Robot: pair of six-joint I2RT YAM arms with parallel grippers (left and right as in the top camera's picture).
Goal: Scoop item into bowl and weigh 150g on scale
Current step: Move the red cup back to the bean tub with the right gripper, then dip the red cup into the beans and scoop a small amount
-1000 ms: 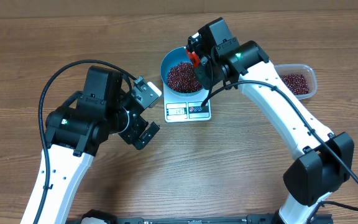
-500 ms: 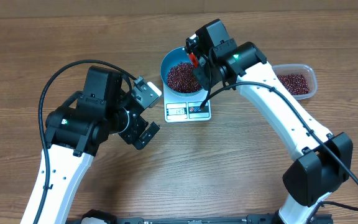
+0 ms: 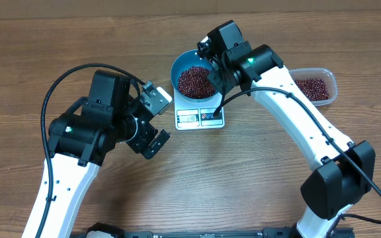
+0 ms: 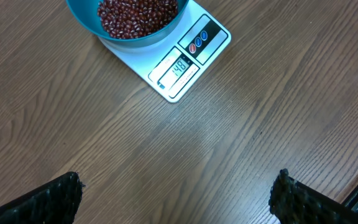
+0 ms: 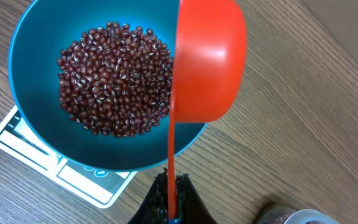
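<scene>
1. Wooden table [image 3: 243, 192]: scale [image 3: 200, 118] mid-table, bowl [image 3: 175, 73] on it, beans [image 3: 194, 80] heaped inside; tub [image 3: 329, 79] of more beans on the right.
2. Right gripper [image 5: 171, 186]: clamped on scoop [image 5: 210, 62] handle, cup tipped on edge over bowl rim.
3. Left gripper [image 4: 176, 199]: spread wide, empty, near scale's front.
4. Seems to read just under target; risks overshooting with a full scoop.
5. Could bump bowl, skewing reading or spilling beans.

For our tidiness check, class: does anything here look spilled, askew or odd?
Nothing stands out. The beans lie inside the bowl on the scale, none on the table around it. The right gripper holds the orange scoop tipped sideways over the bowl.
</scene>
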